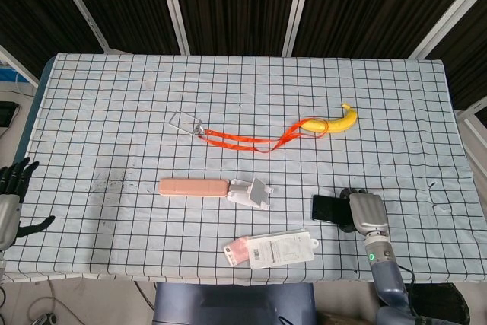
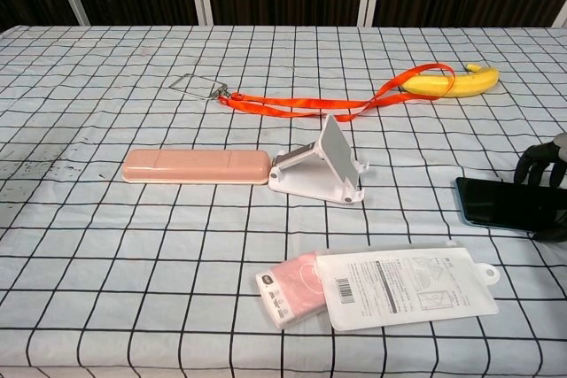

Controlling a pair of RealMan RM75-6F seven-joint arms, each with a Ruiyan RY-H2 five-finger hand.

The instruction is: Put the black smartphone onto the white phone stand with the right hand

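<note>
Black smartphone point(image 1: 329, 208): flat on tablecloth, lower right of frame, long axis left-right toward white stand point(image 1: 252, 192); right hand point(image 1: 364, 211) over its right end, fingers curled, grasp unconfirmed.

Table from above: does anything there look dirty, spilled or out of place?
One thing stands out: a dark smudge of speckled marks on the checked tablecloth, left of the pink case. It looks like dirt or scuffing; what it is cannot be told. The orange lanyard lies draped against the banana.
</note>
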